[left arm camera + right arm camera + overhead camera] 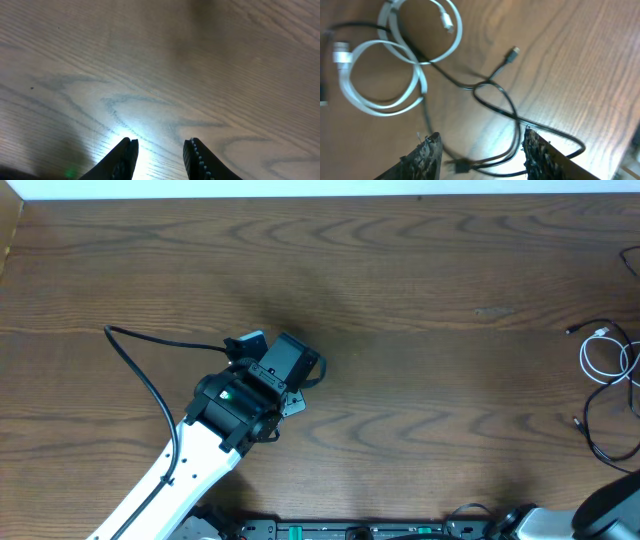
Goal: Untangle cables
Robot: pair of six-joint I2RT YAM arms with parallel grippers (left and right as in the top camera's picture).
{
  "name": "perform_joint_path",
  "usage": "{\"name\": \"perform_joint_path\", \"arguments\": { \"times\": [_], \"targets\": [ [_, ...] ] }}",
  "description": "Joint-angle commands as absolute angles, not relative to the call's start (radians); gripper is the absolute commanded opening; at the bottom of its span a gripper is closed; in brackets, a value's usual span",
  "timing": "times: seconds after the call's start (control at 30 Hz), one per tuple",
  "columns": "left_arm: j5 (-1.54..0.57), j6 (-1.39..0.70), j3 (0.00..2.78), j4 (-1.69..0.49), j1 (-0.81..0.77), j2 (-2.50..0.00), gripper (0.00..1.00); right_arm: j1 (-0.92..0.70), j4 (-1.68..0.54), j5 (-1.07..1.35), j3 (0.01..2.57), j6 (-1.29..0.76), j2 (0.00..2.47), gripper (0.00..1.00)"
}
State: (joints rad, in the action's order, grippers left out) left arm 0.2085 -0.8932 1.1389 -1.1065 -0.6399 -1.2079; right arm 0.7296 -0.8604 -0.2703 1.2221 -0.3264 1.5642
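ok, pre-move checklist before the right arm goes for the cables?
1. Right gripper open: ok.
2. Black cable loop lined up between its fingers: ok.
3. White cable free of the black one: not ok, they cross.
4. Left gripper open, empty: ok.
5. Left gripper near the tangle: not ok, over bare table, far off.
6. Right gripper's height over the cable: cannot tell.

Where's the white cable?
On the far right of the table in the overhead view, the white cable lies looped and tangled with black cables, just ahead of the right claw.
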Motion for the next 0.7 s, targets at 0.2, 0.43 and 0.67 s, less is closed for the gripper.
{"name": "perform_joint_path", "arguments": {
  "times": [0.2, 0.43, 0.67],
  "targets": [
    [0.218, -0.894, 1.128, -1.128, -0.638, -1.207, 0.36, 0.763, -0.855, -0.406, 1.221, -0.34, 1.701, 0.51],
    [0.219, -0.894, 1.128, -1.128, -0.638, -1.209, 0.36, 0.81, -0.812, -0.312, 1.221, -0.343, 1.719, 0.56],
    [0.219, -0.895, 1.128, -1.114, -0.638, -1.209, 0.35, 0.814, -0.748, 0.143, 1.221, -0.211, 1.72, 0.61]
  ]
}}
